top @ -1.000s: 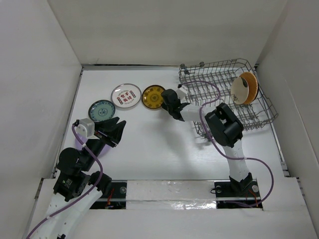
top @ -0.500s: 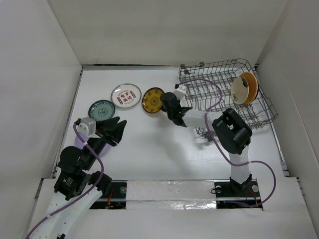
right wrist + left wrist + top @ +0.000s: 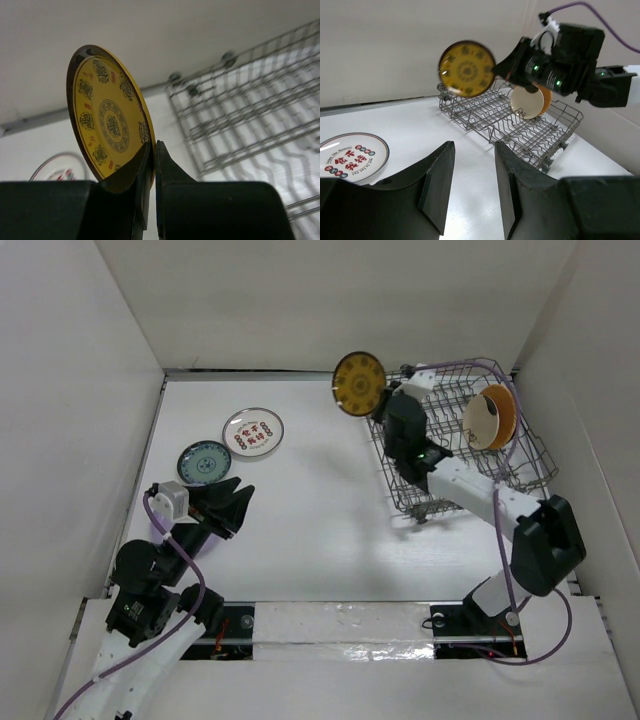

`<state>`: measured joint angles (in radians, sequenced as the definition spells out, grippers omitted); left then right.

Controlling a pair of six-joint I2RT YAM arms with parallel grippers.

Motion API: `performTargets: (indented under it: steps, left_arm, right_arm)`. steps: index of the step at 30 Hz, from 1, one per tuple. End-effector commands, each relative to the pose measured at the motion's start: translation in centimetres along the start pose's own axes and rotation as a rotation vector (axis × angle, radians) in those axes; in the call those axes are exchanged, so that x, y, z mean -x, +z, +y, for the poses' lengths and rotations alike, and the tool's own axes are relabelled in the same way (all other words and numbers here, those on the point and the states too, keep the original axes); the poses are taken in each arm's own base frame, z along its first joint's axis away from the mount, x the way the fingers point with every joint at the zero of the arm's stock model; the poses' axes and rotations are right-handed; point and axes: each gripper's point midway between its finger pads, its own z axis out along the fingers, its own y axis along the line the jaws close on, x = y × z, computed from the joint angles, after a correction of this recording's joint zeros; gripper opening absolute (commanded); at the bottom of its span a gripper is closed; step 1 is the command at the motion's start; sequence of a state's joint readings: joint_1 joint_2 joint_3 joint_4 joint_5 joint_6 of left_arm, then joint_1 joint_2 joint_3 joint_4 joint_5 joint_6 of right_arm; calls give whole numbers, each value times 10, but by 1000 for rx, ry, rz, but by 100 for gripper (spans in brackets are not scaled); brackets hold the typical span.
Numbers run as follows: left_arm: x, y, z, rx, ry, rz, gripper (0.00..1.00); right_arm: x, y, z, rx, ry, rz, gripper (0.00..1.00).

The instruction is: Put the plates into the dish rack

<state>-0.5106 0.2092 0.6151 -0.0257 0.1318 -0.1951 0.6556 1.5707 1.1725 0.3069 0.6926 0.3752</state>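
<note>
My right gripper [image 3: 382,400] is shut on the rim of the dark yellow patterned plate [image 3: 358,383] and holds it upright in the air at the far left corner of the dish rack [image 3: 440,490]; the plate also shows in the right wrist view [image 3: 107,120] and the left wrist view [image 3: 466,68]. An orange-tan plate and a cream plate stand in the rack's right end. The white plate with red marks [image 3: 252,432] and the teal patterned plate [image 3: 204,461] lie flat on the table at the left. My left gripper [image 3: 237,502] is open and empty below the teal plate.
White walls enclose the table on three sides. The rack [image 3: 520,127] stands at the back right. A purple cable [image 3: 455,368] arcs over the rack's back rim. A lavender edge [image 3: 157,524] shows under my left arm.
My right gripper has lifted the yellow plate off the table and carried it up and right to the rack's far left corner. My left arm has barely moved.
</note>
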Motion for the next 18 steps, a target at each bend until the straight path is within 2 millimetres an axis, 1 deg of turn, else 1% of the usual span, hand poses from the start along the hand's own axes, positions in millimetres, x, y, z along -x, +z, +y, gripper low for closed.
performTargets:
  steps: [1,2,3,4,5,6,7,8,9,10,11,12,14,15,16,17,18]
  left_arm:
    - [24,-6,-15,-67,2,-88,35]
    - [28,-8,-17,-74,4,-105,35]
    - [29,-9,-19,-83,3,-109,35]
    - [30,-10,-20,-89,4,-112,35]
    - [31,-11,-20,-92,5,-116,35]
    - [31,-11,-21,-96,5,-114,35]
    - [31,-12,-23,-104,6,-113,35]
    - [34,-14,-25,-113,8,-126,35]
    - [37,-16,-26,-116,9,-136,35]
    - [39,-18,-25,-112,11,-145,35]
    - [40,-20,-25,-109,11,-151,35]
    - [41,-21,-24,-106,11,-157,35]
    - [44,-24,-24,-105,14,-173,35]
    - [45,-25,-25,-105,15,-178,35]
    - [46,-26,-24,-103,15,-183,35]
    - [46,-25,-24,-102,16,-180,35]
    - [46,-26,-24,-101,16,-182,35]
  right_arm:
    - [86,0,-53,-128,-88,-202,0]
    - [92,-1,-65,-151,-117,-212,0]
    - [104,-6,-77,-177,-170,-232,0]
    - [115,-8,-87,-211,-184,-265,0]
    - [115,-9,-106,-262,-240,-273,0]
    - [118,-11,-121,-310,-324,-276,0]
    - [127,-13,-134,-361,-330,-315,0]
    - [130,-13,-157,-425,-361,-322,0]
    - [121,-13,-175,-473,-416,-300,0]
    - [117,-10,-189,-510,-432,-288,0]
    - [115,-8,-201,-537,-448,-274,0]
    - [117,-6,-221,-587,-456,-268,0]
    - [108,2,-239,-628,-491,-225,0]
    - [108,4,-251,-662,-523,-210,0]
    - [110,6,-255,-678,-534,-214,0]
    - [101,14,-257,-679,-565,-187,0]
    - [102,16,-263,-698,-610,-170,0]
